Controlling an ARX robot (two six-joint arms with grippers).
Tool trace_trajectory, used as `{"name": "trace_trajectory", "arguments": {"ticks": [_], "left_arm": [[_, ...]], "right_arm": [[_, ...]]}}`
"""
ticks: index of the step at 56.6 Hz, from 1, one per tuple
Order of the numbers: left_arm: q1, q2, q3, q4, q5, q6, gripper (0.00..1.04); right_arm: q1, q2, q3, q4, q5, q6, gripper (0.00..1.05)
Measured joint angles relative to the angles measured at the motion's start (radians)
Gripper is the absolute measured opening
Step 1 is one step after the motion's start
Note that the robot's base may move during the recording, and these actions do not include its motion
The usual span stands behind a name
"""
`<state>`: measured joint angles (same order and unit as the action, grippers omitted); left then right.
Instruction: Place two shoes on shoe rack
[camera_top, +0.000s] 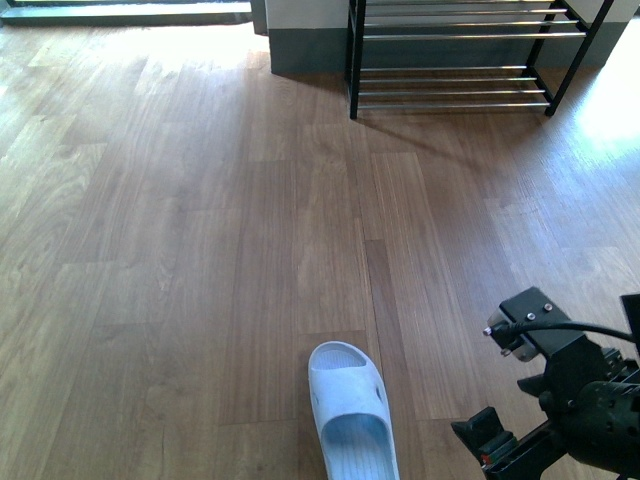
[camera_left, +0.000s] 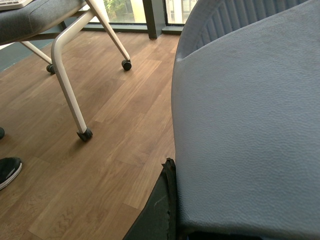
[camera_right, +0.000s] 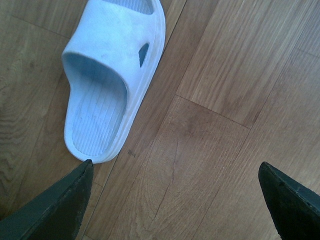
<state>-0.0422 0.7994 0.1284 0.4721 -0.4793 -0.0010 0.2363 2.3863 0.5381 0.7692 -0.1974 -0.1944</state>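
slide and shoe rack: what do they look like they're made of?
Slide: one-piece moulded rubber or foam by the look, matte pale blue, no seams, ribbed footbed. Shoe rack: black frame, probably painted metal; rods bright and reflective, chrome-like.

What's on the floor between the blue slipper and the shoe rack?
Nothing. In the front view, only bare wooden floor stretches from the blue slipper to the shoe rack.

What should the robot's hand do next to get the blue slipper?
Probably shift the right gripper toward the robot's left, over the pale blue slide. The jaws stand open, but the slide lies off to one side, its heel beside one fingertip, not between the two.
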Motion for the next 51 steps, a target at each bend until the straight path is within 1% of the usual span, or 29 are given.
{"name": "trace_trajectory", "arguments": {"ticks": [7, 18, 31, 51], "left_arm": [[0.000, 0.000, 0.000, 0.000, 0.000, 0.000, 0.02], [0.000, 0.000, 0.000, 0.000, 0.000, 0.000, 0.02], [0.000, 0.000, 0.000, 0.000, 0.000, 0.000, 0.02], [0.000, 0.000, 0.000, 0.000, 0.000, 0.000, 0.02]], "right_arm": [[0.026, 0.055, 0.048, -0.021, 0.015, 0.004, 0.96], [0.039, 0.159, 0.154, -0.059, 0.076, 0.012, 0.96], [0.052, 0.163, 0.153, -0.101, 0.058, 0.042, 0.96], [0.054, 0.156, 0.152, -0.096, 0.051, 0.048, 0.96]]}}
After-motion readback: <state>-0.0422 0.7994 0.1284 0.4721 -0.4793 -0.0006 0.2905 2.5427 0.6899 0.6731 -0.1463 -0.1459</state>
